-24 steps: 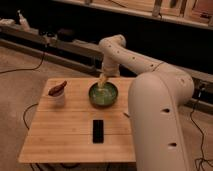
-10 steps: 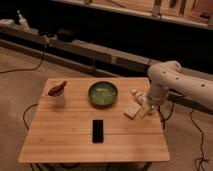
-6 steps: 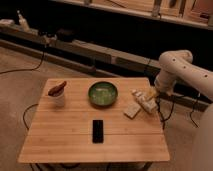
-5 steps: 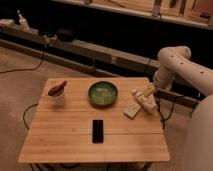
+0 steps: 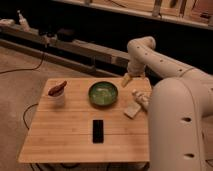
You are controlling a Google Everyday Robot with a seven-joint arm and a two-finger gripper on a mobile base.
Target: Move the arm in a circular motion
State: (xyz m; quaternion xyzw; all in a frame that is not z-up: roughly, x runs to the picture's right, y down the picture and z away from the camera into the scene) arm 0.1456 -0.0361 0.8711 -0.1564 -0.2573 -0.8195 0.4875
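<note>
Your arm (image 5: 172, 115) fills the right side of the view. One thick white segment with dark dots rises in the foreground, and a second runs up and left to a rounded elbow near the top. From the elbow a short forearm drops steeply down and a bit left. It ends in the small beige gripper (image 5: 127, 79), tip pointing down and tilted left. The gripper hangs over the far edge of the wooden table (image 5: 65, 142), toward its right corner. It is open, and nothing shows in its grasp.

- The green bowl (image 5: 103, 93) sits on the table just below and left of the gripper, near it but apart.
- A white block (image 5: 132, 109) lies flat below the gripper, right of the bowl.
- A second pale item (image 5: 140, 98) sits just above that block, tight against the big arm segment; what it is isn't clear.
- The black phone (image 5: 98, 130) lies flat well below and left of the gripper, nearer the camera than the bowl.
- A white cup (image 5: 57, 98) stands far left of the gripper, with a reddish-brown thing (image 5: 57, 88) resting across its top.
</note>
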